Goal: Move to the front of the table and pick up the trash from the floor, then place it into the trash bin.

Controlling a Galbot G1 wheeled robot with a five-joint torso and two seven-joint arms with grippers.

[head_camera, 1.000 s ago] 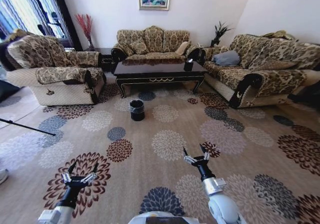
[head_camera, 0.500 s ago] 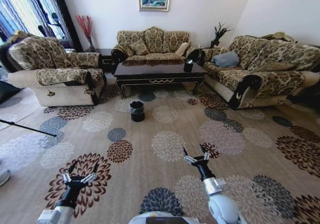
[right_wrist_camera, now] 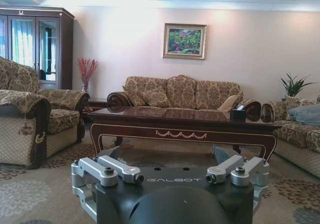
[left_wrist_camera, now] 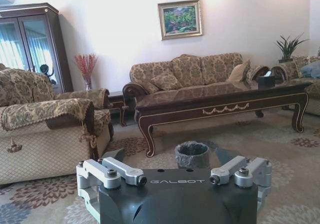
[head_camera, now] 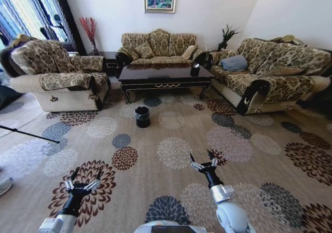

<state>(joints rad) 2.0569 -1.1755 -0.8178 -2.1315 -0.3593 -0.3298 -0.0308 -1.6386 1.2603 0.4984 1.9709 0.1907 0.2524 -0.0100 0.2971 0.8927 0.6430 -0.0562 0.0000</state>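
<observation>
- The left end effector (head_camera: 82, 183) is held level well above the floor (head_camera: 176, 124) with its fingers spread, released and empty; the right end effector (head_camera: 203, 162) is likewise splayed apart and carries nothing.
- The trash bin (head_camera: 142, 115) stands well ahead of both end effectors, between them and the bench (head_camera: 165, 77), just before the bench's front rail; in the left wrist view the trash bin (left_wrist_camera: 192, 155) sits directly beyond the fingers.
- No trash can be made out on the carpet; it is too small to tell from here.
- Judged from the task, such litter would be light and easily crushed, so a gentle pinch at its bulkiest part should serve.
- The floor is a soft patterned carpet, whose busy flower medallions could hide small scraps.
- Around the bench stand a sofa (head_camera: 158, 45) beyond it, an armchair (head_camera: 57, 77) off to the left end effector's side, and another sofa (head_camera: 272, 69) on the right end effector's side.
</observation>
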